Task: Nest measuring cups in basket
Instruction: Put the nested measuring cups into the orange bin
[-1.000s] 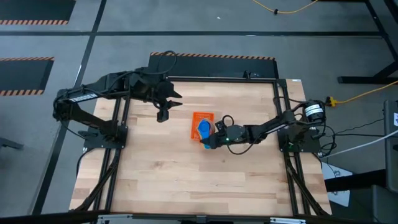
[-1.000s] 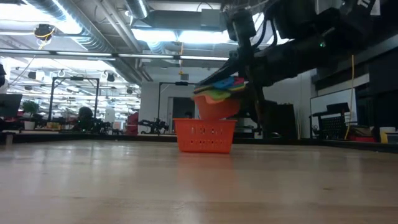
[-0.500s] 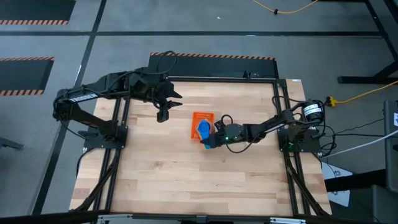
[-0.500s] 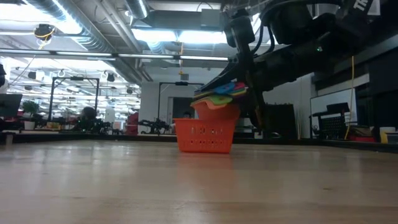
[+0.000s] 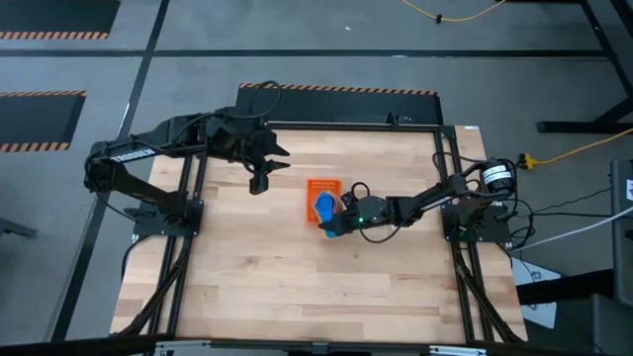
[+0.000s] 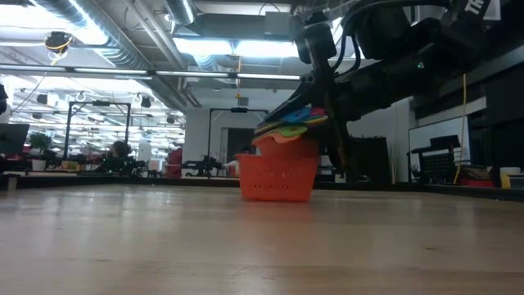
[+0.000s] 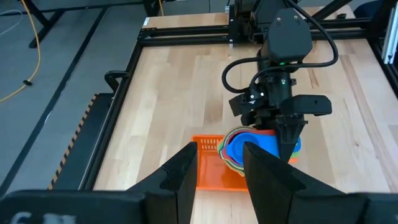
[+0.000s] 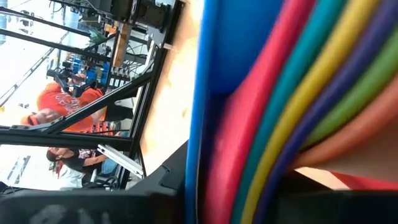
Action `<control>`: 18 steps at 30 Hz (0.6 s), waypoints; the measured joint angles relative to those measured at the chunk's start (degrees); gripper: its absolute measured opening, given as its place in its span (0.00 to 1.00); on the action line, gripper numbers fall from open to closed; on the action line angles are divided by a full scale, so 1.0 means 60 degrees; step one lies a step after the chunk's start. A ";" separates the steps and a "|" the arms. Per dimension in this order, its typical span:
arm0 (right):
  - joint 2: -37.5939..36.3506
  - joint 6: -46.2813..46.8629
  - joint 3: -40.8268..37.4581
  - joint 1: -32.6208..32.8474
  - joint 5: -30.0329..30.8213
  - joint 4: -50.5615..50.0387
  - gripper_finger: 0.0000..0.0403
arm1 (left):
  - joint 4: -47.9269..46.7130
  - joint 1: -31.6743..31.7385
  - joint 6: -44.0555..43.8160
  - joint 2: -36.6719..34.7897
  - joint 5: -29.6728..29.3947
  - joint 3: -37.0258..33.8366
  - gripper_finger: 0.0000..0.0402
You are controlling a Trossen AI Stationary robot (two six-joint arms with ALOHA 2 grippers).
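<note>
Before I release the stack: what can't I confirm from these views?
- Right gripper fingers: high view too small, low view hidden behind the measuring cups; grip unclear.
- Whether the stack sits on the basket floor: the basket wall hides it in the low view.
- Basket interior: covered by the cups in the left wrist view.
- Right wrist view: filled by cup handles.

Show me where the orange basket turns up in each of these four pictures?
High view: the basket sits mid-table, just left of the right gripper.
Low view: centre, on the table under the stacked cups.
Left wrist view: bottom centre, partly behind the left gripper.
Right wrist view: not identifiable; cup handles fill it.
Shared landmark: the cups.
</note>
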 joint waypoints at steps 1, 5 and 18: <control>0.0000 0.0000 0.0000 0.0000 0.0000 0.0000 0.28 | 0.0000 0.0000 0.0000 0.0000 0.0000 0.0000 0.30; 0.0000 0.0007 0.0000 0.0000 -0.0004 0.0000 0.35 | -0.0004 0.0000 0.0005 0.0000 0.0000 0.0000 0.30; 0.0000 0.0325 -0.0004 -0.0025 -0.0878 0.0004 0.39 | -0.0015 0.0000 0.0004 0.0000 0.0000 0.0000 0.30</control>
